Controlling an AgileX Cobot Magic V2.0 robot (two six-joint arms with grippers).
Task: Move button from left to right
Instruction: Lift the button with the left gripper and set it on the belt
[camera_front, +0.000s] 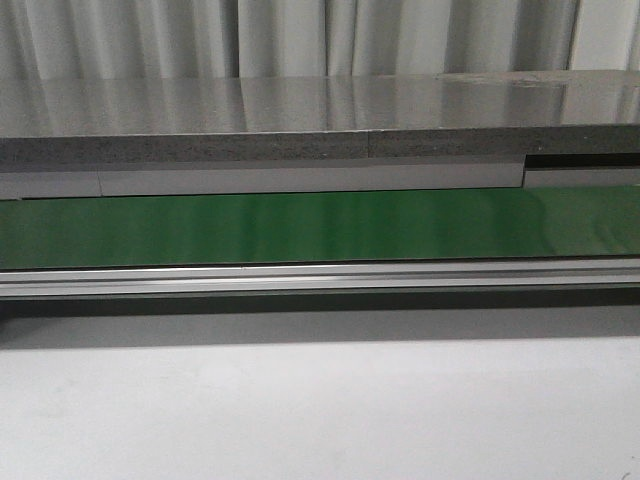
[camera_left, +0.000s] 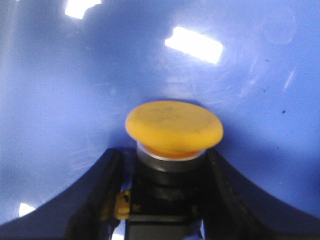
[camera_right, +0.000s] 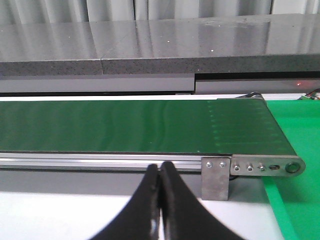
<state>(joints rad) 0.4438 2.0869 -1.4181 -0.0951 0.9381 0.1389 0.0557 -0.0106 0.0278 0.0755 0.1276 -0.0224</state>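
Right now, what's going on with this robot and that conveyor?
The left gripper has its fingers either side of a yellow-capped push-button, apparently gripping its black body, against a blue surface. The right gripper is shut on nothing, facing the green conveyor belt. In the front view the belt is bare and neither arm shows.

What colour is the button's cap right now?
Yellow-orange, on the button between the left gripper fingers; clearest in the left wrist view.

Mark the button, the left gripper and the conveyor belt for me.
button (camera_left: 173, 126): left wrist view, on its yellow-orange cap.
left gripper (camera_left: 162, 197): left wrist view, midway between its fingertips.
conveyor belt (camera_right: 125, 125): right wrist view, on its green surface.
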